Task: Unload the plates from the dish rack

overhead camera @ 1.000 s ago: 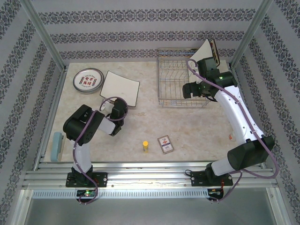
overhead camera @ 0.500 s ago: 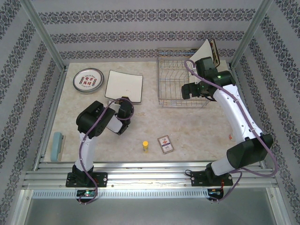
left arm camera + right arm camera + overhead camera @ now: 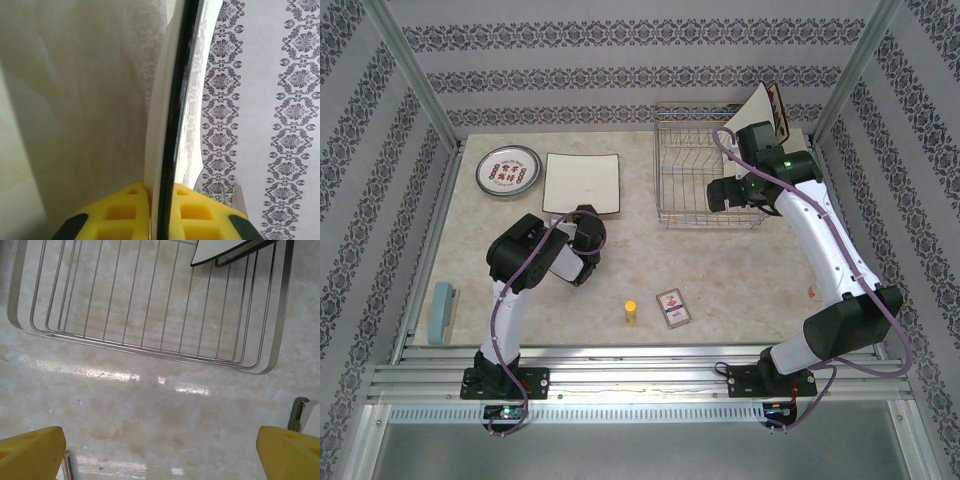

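A square cream plate (image 3: 581,183) with a dark edge lies at the back left of the table, and my left gripper (image 3: 585,226) is shut on its near edge. In the left wrist view that plate (image 3: 175,100) runs edge-on between the yellow fingers (image 3: 120,215). A round patterned plate (image 3: 507,172) rests flat to its left. The chrome dish rack (image 3: 710,165) stands at the back right, with two square plates (image 3: 760,108) leaning in its far right corner. My right gripper (image 3: 720,193) hovers open over the rack's near edge (image 3: 150,347), and those plates' corners show above.
A small yellow bottle (image 3: 631,311) and a picture card (image 3: 673,307) sit near the table's front middle. A pale blue block (image 3: 444,311) lies at the left edge. Patterned walls and metal posts close in the table.
My left arm has swung right and turned the square plate from a tilted angle to square with the table. The right arm has barely shifted over the rack.
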Available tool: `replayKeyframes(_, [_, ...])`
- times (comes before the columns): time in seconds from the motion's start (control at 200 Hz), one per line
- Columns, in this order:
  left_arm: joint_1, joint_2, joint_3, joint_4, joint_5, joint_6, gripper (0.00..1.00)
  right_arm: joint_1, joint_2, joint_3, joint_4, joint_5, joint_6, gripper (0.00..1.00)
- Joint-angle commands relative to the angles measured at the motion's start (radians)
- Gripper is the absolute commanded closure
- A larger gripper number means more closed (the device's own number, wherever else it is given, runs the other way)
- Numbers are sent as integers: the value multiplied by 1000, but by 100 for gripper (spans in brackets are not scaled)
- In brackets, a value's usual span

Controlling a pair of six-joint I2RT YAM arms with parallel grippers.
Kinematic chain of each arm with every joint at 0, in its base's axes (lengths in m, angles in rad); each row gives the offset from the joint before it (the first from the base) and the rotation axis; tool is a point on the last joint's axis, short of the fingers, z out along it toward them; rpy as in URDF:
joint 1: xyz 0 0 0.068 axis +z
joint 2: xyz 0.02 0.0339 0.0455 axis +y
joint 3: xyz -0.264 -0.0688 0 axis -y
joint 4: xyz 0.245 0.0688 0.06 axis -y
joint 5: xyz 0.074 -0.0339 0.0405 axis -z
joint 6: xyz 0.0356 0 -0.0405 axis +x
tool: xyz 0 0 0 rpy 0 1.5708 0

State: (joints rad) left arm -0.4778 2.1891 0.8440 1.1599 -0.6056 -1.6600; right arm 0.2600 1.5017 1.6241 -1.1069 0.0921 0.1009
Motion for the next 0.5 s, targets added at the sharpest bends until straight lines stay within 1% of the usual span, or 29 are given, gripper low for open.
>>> replayKeyframes(0.0, [-5, -6, 32, 72, -23, -52, 89, 15, 10, -4, 8, -3, -8, 2])
replayKeyframes(0.225, [4, -51, 25, -46, 17, -76, 87, 15, 8, -12, 15, -7, -7, 2])
replayKeyframes(0.37, [5, -83, 17, -111, 21, -80, 81, 16, 5, -21, 20, -13, -7, 2])
replayKeyframes(0.495, [6, -104, 21, -156, 26, -78, 80, 17, 4, -25, 23, -17, -7, 2])
